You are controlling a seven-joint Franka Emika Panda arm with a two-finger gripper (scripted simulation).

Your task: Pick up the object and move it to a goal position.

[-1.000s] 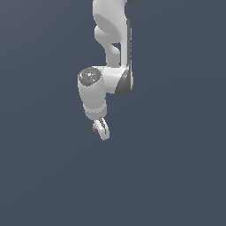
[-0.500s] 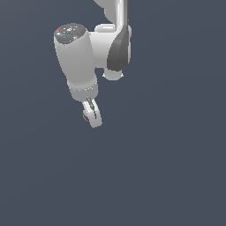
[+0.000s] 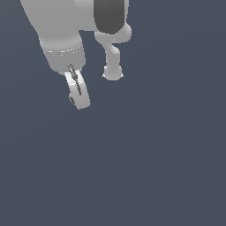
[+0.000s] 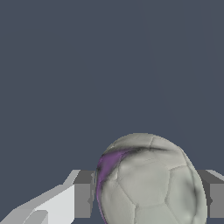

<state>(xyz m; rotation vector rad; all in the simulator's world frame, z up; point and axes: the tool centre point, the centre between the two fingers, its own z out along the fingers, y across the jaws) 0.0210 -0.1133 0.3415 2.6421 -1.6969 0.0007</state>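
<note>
White two-finger gripper point(image 3: 78, 100) clenched on small pale grey-beige ball with purple patch point(image 4: 150, 181), grey pads point(image 4: 83, 194) touching both sides, above dark blue-grey floor point(image 3: 154, 159).

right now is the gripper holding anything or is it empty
Gripper: closed on the ball, which sits between its two fingers in the wrist view.

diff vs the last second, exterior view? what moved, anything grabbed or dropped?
The arm swung toward the exterior view's upper left and looms far larger, wrist now cropped at the top edge. The gripper shifted with it, fingers still hanging downward. The ball sits clamped between the fingers; no grab or release is visible. The plain grey background is unchanged.
</note>
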